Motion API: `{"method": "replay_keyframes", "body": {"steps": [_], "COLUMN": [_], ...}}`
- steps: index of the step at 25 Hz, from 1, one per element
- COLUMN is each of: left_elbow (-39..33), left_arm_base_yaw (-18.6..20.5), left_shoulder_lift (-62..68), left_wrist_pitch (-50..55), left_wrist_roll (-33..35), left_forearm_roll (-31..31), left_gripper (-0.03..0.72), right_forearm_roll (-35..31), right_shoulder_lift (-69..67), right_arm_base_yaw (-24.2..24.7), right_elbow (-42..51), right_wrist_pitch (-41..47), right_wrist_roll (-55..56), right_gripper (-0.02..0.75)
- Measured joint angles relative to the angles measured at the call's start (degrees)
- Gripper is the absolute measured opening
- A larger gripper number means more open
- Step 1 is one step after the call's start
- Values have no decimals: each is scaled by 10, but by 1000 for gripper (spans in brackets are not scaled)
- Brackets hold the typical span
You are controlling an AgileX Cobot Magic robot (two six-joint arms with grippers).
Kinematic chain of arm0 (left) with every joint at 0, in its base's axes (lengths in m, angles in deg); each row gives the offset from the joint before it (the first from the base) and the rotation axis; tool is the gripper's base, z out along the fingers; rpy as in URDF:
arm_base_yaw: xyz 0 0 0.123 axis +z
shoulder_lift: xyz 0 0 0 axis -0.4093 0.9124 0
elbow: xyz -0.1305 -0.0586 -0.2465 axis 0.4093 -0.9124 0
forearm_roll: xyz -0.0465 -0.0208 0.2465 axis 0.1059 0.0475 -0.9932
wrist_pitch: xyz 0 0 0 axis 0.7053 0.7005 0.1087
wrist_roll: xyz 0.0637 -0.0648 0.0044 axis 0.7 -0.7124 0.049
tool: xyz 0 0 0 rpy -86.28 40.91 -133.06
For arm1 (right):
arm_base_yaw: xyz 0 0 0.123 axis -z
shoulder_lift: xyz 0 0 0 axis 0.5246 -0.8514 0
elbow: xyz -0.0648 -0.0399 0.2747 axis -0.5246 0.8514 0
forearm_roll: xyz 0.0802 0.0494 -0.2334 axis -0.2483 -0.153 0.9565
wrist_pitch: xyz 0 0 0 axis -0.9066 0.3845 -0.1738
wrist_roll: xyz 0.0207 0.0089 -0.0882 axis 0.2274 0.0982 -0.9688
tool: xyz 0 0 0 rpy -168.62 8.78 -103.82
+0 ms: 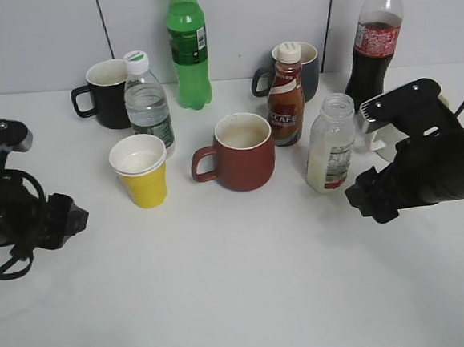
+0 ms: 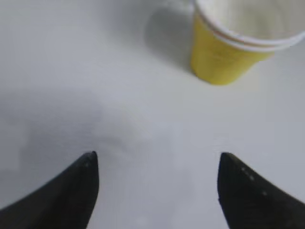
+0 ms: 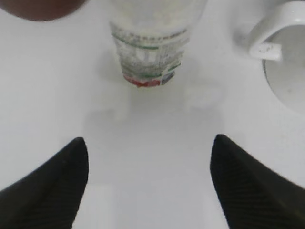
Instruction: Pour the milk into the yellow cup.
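The milk bottle point(image 1: 331, 145) stands uncapped on the white table, right of centre, about half full of white liquid. In the right wrist view its labelled base point(image 3: 148, 62) is just ahead of my right gripper point(image 3: 150, 145), which is open and empty. The yellow cup point(image 1: 140, 171) stands upright left of centre, with a white inside. In the left wrist view the cup point(image 2: 228, 47) is ahead and to the right of my left gripper point(image 2: 157, 160), which is open and empty. In the exterior view my right gripper point(image 1: 367, 199) sits just right of the milk and my left gripper point(image 1: 71, 222) is left of the cup.
A dark red mug point(image 1: 242, 151) stands between cup and milk. Behind are a water bottle point(image 1: 147, 102), a brown coffee bottle point(image 1: 285, 97), a black mug point(image 1: 105, 93), a green soda bottle point(image 1: 188, 48), a dark blue mug point(image 1: 308, 67) and a cola bottle point(image 1: 376, 41). A white mug point(image 3: 281, 47) is right of the milk.
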Motion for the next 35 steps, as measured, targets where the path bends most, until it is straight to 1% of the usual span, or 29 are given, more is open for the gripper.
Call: {"method": "replay_keyframes", "body": {"steps": [2, 3, 4, 5, 6, 7, 8, 9, 11, 12, 14, 15, 16, 18, 21, 22, 23, 27, 31, 35], "left_elbow": [0, 0, 0, 0, 1, 9, 13, 25, 42, 46, 56, 57, 56, 56, 56, 56, 56, 56, 50, 6], "left_arm_base_yaw": [-5, -12, -12, -19, -21, -25, -26, -27, -27, -27, -28, -28, -28, -28, -28, -28, -28, -28, -28, -28], "left_shoulder_lift": [-21, -52, -52, -98, -116, -159, -179, -221, -282, -300, -381, -422, -479, -552, -655, -672, -716, -809, -853, -856], "left_wrist_pitch": [46, 121, 121, 188, 218, 286, 313, 367, 442, 454, 520, 548, 578, 623, 658, 660, 665, 669, 669, 653], "left_wrist_roll": [-1, -1, -1, -1, -1, -1, -2, -2, -2, -2, 3, 14, 40, 92, 134, 139, 157, 183, 194, 198], "left_forearm_roll": [26, 55, 55, 74, 79, 89, 91, 92, 93, 93, 93, 96, 104, 126, 166, 170, 181, 187, 186, 187], "left_gripper": [587, 587, 587, 587, 586, 580, 576, 564, 545, 541, 515, 502, 487, 464, 439, 436, 428, 421, 421, 415], "right_forearm_roll": [-15, -19, -24, -28, -37, -45, -54, -64, -89, -98, -115, -125, -133, -146, -151, -152, -152, -155, -157, -164], "right_shoulder_lift": [44, 61, 81, 101, 118, 141, 164, 190, 240, 269, 329, 363, 393, 465, 576, 607, 644, 782, 893, 939], "right_arm_base_yaw": [-16, -26, -34, -43, -49, -53, -54, -54, -54, -54, -54, -55, -55, -55, -55, -55, -55, -55, -55, -55], "right_elbow": [-3, -8, -14, -20, -27, -32, -35, -35, -36, -36, -36, -37, -38, -39, -37, -34, -28, 10, 45, 51], "right_wrist_pitch": [74, 110, 155, 202, 240, 286, 321, 360, 424, 458, 499, 520, 536, 576, 616, 623, 631, 657, 657, 656], "right_wrist_roll": [2, 2, 2, 2, 2, 2, 2, 1, -11, -21, -34, -40, -40, -47, -49, -50, -50, -51, -63, -79], "right_gripper": [596, 594, 594, 594, 594, 594, 594, 594, 594, 594, 594, 594, 594, 594, 594, 594, 594, 594, 594, 594]}}
